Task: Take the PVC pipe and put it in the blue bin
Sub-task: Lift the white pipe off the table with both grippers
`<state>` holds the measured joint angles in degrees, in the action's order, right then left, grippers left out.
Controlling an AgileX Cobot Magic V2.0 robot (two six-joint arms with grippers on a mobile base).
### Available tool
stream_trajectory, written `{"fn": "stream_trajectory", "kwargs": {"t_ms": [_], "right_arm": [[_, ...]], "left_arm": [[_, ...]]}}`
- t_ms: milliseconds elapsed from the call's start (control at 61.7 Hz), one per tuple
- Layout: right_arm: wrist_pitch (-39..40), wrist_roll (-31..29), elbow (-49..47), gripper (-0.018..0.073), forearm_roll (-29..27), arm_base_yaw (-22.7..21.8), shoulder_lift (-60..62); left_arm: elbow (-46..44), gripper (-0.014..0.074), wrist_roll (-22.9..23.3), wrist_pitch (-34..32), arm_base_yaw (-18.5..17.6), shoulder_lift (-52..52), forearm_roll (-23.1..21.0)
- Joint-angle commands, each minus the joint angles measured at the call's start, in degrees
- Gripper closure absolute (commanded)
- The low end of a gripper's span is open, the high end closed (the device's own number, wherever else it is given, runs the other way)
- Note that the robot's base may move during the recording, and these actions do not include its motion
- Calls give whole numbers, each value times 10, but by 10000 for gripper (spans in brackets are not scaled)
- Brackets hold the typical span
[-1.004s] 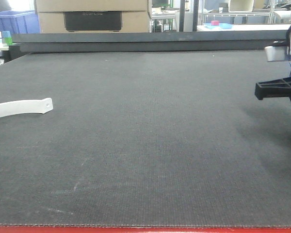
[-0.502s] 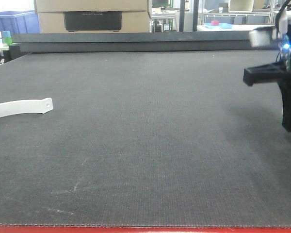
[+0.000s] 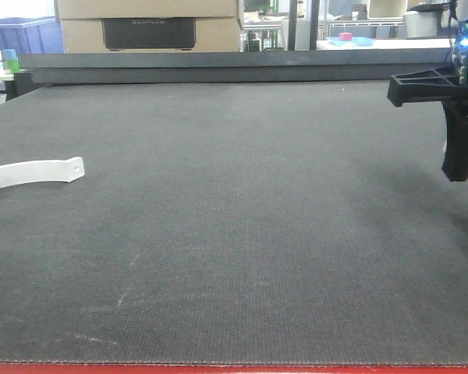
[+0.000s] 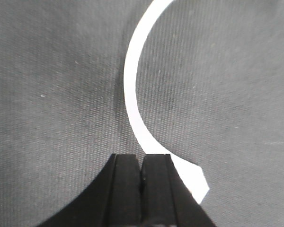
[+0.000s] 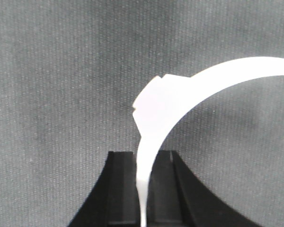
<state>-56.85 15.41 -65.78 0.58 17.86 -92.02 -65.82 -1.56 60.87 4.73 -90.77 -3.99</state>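
Lift is progressing: my right end effector [image 5: 144, 161], clamped on the curved white PVC pipe [image 5: 217, 78], is rising at 2 o'clock, clearing the tabletop [image 3: 242, 218] for carrying. I'm holding the left end effector [image 4: 142, 163] fully closed and empty over another white strip [image 3: 33, 172] at 9 o'clock.

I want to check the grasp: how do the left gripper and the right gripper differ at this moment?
The left gripper has its jaws shut on nothing; the right gripper has its jaws clamped on a curved white strip. A loose strip lies on the mat beside the left gripper, none beside the right gripper. Both are black.
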Motion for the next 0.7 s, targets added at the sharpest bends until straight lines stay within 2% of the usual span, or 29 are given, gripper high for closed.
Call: {"fn": "stream_trajectory", "kwargs": {"t_ms": [0,178,243,680], "right_arm": [[11,-6,-5,727,4,1,7],[23,-6,-5,727,4,1,7],[27,-6,-5,727,4,1,7],[39,-6,-5,727,4,1,7]], "left_arm": [[-6,665,-3,0,2,-7,4],[-7,344,-3,-29,2,-17,0],[-7,257,-3,-48,2,-21,-4],[-75,300,-3,-17,1,-108,-2]]}}
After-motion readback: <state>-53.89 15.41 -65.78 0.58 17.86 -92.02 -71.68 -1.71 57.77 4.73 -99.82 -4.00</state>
